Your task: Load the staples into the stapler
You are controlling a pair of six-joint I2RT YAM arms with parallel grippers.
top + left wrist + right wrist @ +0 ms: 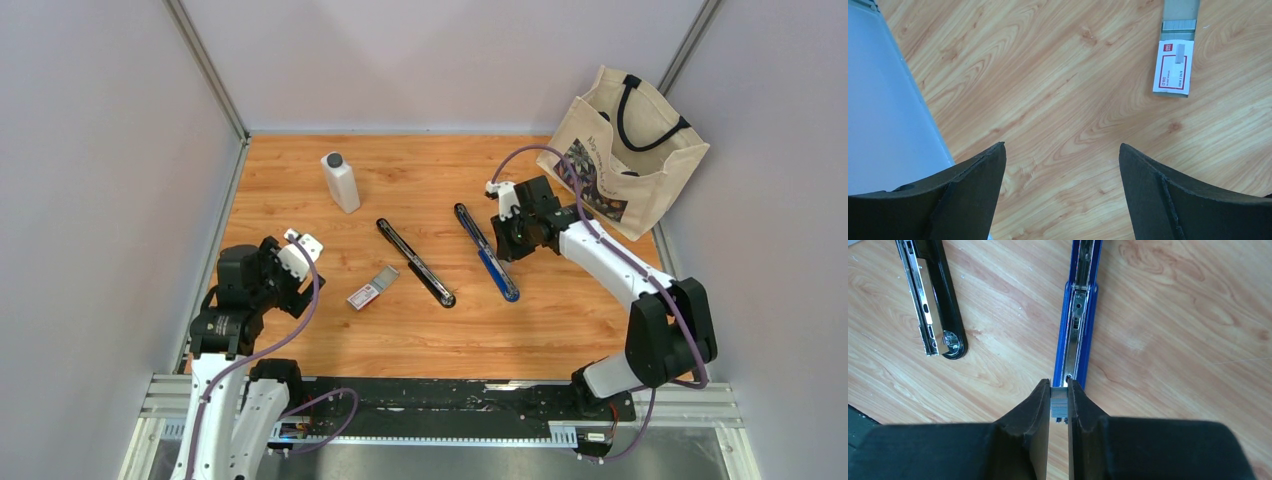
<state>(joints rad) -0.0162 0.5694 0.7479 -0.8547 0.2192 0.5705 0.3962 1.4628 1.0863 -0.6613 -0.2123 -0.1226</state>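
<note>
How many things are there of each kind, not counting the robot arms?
Staplers: 2, black stapler and blue stapler
Staple box: 1
Staple strip: 1, pinched in the right gripper
Bottle: 1
Bag: 1
Total: 6

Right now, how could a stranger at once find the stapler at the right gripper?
From the tote bag in the far right corner, look left to two staplers opened flat. Take the blue stapler nearer the bag, where the right gripper pinches a staple strip; its neighbour is the black stapler.
</note>
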